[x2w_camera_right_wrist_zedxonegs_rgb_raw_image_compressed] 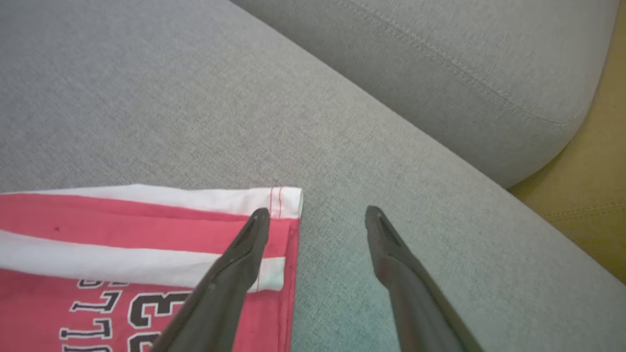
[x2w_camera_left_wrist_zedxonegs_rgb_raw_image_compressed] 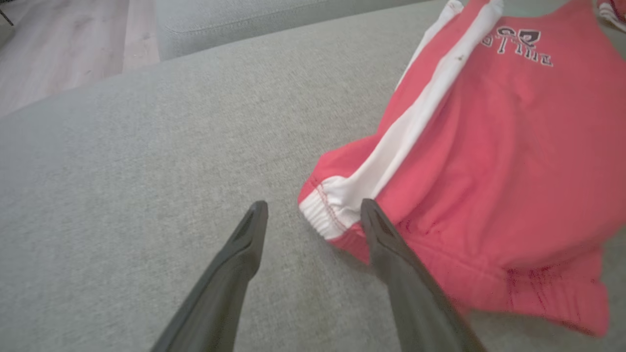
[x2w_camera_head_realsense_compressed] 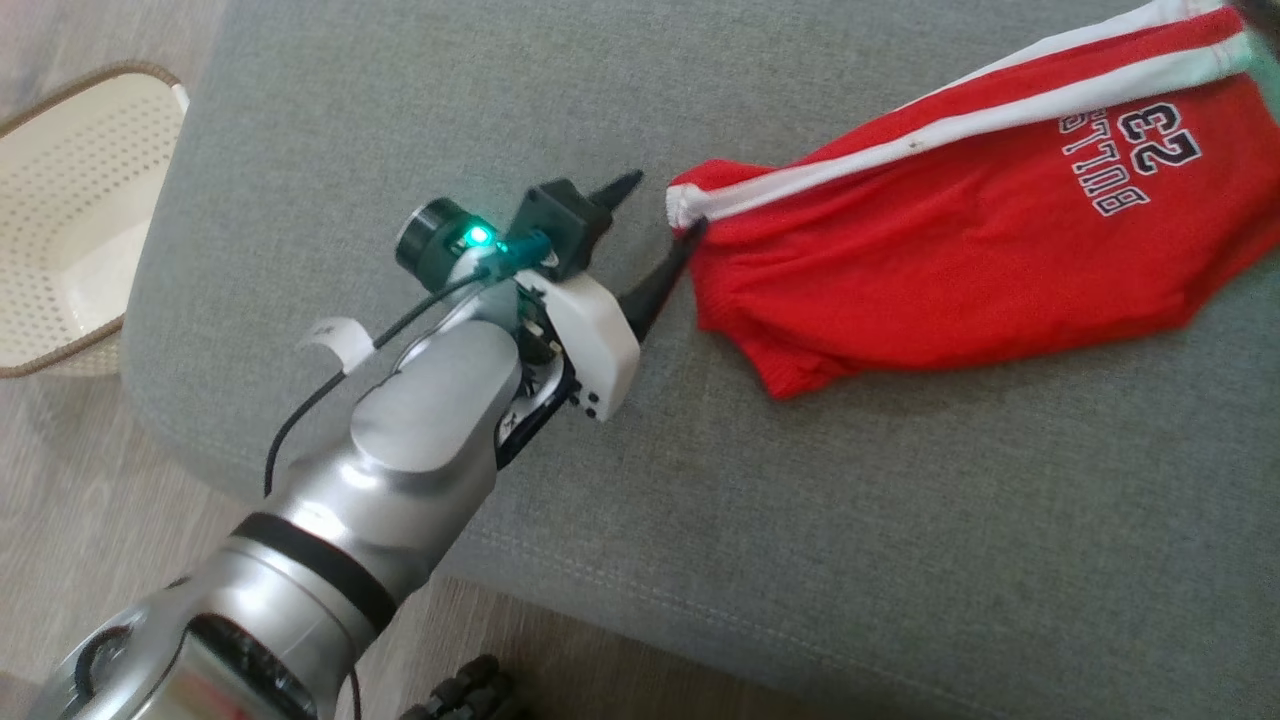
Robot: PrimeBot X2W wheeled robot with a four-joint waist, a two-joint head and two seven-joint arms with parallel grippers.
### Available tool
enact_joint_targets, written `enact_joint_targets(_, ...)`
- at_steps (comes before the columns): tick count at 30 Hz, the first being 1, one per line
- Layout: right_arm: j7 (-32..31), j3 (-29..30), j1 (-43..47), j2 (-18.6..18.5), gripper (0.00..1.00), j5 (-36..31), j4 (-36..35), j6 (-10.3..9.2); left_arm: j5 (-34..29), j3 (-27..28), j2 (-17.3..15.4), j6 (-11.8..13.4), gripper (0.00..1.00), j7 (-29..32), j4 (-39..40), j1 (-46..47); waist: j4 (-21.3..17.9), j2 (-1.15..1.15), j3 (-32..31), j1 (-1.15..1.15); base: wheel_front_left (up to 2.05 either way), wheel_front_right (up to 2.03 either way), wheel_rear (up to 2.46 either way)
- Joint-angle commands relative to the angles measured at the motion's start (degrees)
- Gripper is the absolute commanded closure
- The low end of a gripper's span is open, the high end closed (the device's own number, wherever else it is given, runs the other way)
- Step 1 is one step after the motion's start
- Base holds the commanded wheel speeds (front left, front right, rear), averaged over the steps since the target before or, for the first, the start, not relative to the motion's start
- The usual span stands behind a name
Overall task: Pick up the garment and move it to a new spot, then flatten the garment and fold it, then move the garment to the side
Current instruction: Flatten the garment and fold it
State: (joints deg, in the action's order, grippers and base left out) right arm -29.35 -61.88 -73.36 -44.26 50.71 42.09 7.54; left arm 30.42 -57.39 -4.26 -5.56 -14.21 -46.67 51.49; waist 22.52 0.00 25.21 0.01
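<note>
Grey woven sofa cushion [x2w_camera_head_realsense_compressed: 800, 560] is filling most of the scene, with pale wood floor [x2w_camera_head_realsense_compressed: 60, 520] and a cream perforated basket [x2w_camera_head_realsense_compressed: 60, 190] sitting off its left edge in the head view. A red garment [x2w_camera_head_realsense_compressed: 950, 260] is lying on the cushion towards the upper right of that view, spreading loosely rather than flat, its lower edge curling and bunching. Two white stripes are running along its upper side, and black lettering outlined in white, with the number 23, is showing near the far end. The near corner is ending in a gathered white band sewn with red thread, while the far corner, seen in the right wrist view, is finishing in a straight hem with a double line of red stitching.

The left gripper [x2w_camera_left_wrist_zedxonegs_rgb_raw_image_compressed: 313, 204] is reaching in from the lower left on its silver arm [x2w_camera_head_realsense_compressed: 420, 440], a green light glowing at the wrist. Its two dark fingers are standing well apart and clamping nothing: one is resting against the gathered corner of the garment, the other is pointing over bare cushion just beside it.

The right gripper [x2w_camera_right_wrist_zedxonegs_rgb_raw_image_compressed: 318, 211] is hovering at the opposite end, its fingers likewise spread wide and empty, one lying over the striped corner, the other over plain grey fabric. A second cushion [x2w_camera_right_wrist_zedxonegs_rgb_raw_image_compressed: 464, 63] is lying beyond it.
</note>
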Motion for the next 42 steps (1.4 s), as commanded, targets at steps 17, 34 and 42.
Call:
enact_joint_targets(17, 35.1, 7.5, 11.0, 8.8, 0.0, -1.5, 7.3, -0.05, -2.6, 20.8, -5.1, 11.1, 0.0, -0.8, 13.8, -11.1, -6.2, 0.0, -9.4, -0.01, 0.0, 0.0, 0.0)
enact_joint_targets(34, 44.3, 42.5, 41.2, 19.7, 0.0, -26.3, -9.7, -0.05, -12.8, 41.9, -1.0, 11.6, 0.0, -0.8, 33.3, -37.1, -15.6, 0.0, -20.4, -0.01, 0.0, 0.0, 0.0)
enact_joint_targets(42, 44.3, 53.7, 55.3, 28.0, 0.0, -37.8, -19.6, -0.05, -15.9, 46.7, 1.0, 9.6, 0.0, -0.8, 37.3, -44.0, -18.0, 0.0, -22.2, -0.01, 0.0, 0.0, 0.0)
